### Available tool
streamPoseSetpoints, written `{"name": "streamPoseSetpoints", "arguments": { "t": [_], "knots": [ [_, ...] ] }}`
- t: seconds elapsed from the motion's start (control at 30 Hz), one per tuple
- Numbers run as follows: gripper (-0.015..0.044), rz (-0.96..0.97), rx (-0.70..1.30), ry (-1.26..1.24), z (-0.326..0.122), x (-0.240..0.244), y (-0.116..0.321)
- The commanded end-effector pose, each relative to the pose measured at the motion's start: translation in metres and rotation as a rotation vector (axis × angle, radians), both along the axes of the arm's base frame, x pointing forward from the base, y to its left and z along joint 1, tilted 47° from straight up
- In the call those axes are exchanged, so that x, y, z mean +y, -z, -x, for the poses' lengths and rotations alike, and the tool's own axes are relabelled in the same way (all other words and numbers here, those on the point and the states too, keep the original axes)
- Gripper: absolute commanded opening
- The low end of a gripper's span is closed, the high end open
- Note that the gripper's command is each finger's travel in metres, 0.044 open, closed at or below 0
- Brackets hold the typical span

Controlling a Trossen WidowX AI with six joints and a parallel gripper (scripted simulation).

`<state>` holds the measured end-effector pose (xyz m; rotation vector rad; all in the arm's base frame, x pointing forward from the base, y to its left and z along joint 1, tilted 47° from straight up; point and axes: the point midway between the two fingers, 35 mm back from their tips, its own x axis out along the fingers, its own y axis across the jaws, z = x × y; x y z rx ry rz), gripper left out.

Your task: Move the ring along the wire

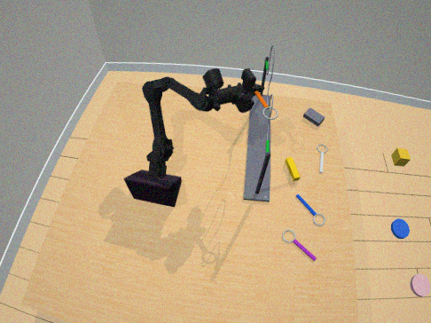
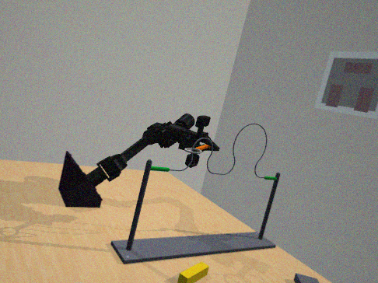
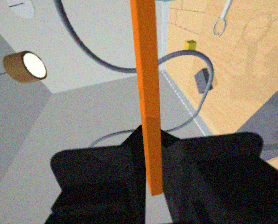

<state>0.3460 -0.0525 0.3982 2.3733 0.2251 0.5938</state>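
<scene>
Beyond the tabletop [image 1: 199, 265] [image 2: 155, 213] [image 3: 187, 100], a brown lamp [image 3: 22, 67] — wrist view only — gripper [image 1: 256, 98] [image 2: 215, 148] [image 3: 145, 128] pinching the orange handle [image 1: 261, 98] [image 2: 202, 148] [image 3: 148, 85].

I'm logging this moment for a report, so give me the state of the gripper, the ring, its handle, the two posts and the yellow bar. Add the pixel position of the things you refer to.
Gripper [image 1: 257, 97] [image 3: 145, 128]: shut on the orange handle
Orange handle [image 1: 261, 98] [image 2: 203, 148] [image 3: 146, 75]: gripped, off the table
Ring [image 1: 277, 117] [image 2: 187, 149]: held up, away from both green parts
Posts [image 1: 262, 174] [image 2: 139, 205]: standing on the base
Yellow bar [image 1: 293, 169] [image 2: 193, 273]: lying flat
</scene>
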Motion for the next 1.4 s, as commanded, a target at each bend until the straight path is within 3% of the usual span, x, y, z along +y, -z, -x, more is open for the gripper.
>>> {"name": "streamPoseSetpoints", "arguments": {
  "t": [0.0, 0.53, 1.37],
  "knots": [
    [-0.0150, -0.053, 0.005, 0.000, -0.002, -0.001, 0.003],
    [-0.0150, 0.019, 0.010, 0.004, -0.004, 0.019, 0.014],
    [-0.0150, 0.551, 0.076, 0.062, -0.015, 0.069, 0.077]
  ]
}}
